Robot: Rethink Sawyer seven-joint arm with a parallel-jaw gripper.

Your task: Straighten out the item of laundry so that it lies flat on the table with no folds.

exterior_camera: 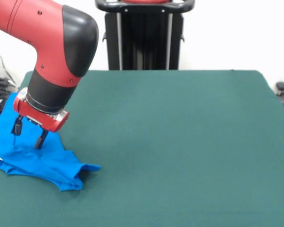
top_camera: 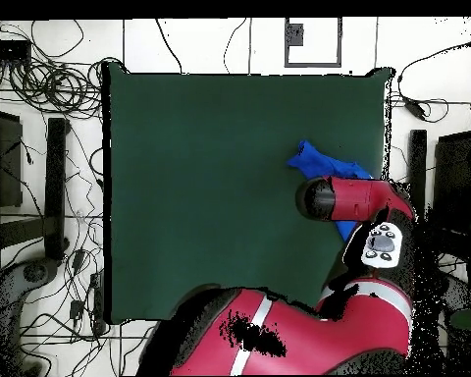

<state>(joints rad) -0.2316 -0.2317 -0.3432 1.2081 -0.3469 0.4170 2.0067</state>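
Front view: open jaws (exterior_camera: 28, 135) just above crumpled T-shirt (exterior_camera: 42, 163).

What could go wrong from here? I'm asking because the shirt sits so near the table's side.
The blue shirt lies bunched at the table's side edge, so a pull outward could drag it off. The open gripper hangs right above the crumpled cloth and may pinch several layers together, keeping the folds. In the overhead view the arm hides most of the shirt, so folds there go unseen.
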